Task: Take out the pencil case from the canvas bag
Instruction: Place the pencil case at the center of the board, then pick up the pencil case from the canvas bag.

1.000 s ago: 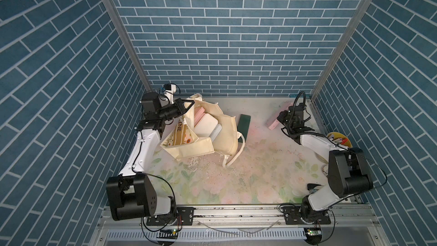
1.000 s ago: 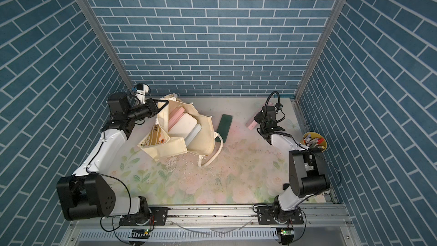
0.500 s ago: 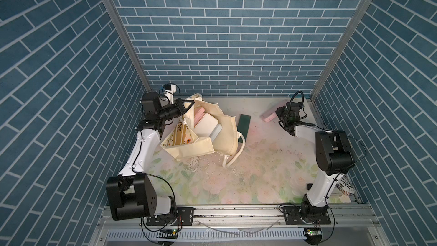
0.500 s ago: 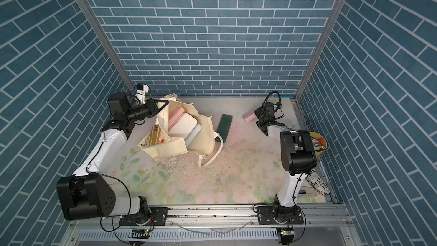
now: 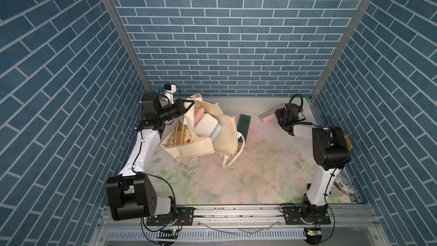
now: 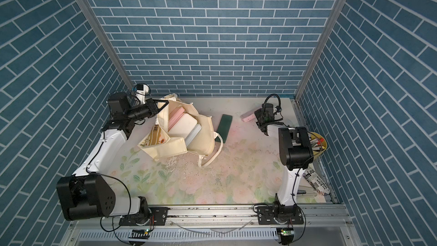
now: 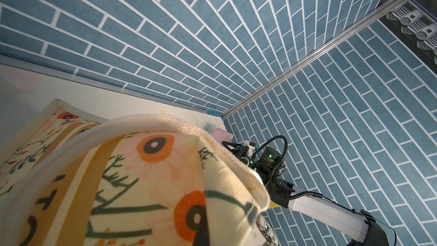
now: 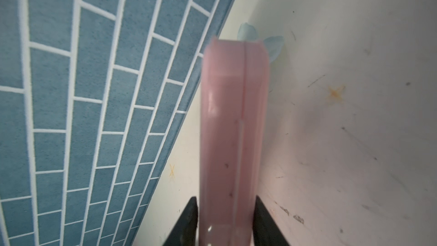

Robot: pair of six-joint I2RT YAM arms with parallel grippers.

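The pencil case (image 5: 267, 116) is out of the canvas bag (image 5: 224, 136). It sits low at about two o'clock on the table (image 5: 260, 166), near the back wall and well apart from the bag at ten o'clock. The right gripper (image 8: 226, 201) brackets its near end, with the black fingers (image 8: 189, 218) set narrowly on either long side — so close that I cannot tell whether they pinch it or stand a hair clear. The case looks like a smooth pink hard shell with a seam, so it is probably light, stiff and rather slippery. It is best taken across its narrow width, nearer the middle to stop it swinging. The left gripper (image 5: 186, 105) is closed on the bag's rim, holding up the mouth — soft, floppy cloth that would likely sag if freed.
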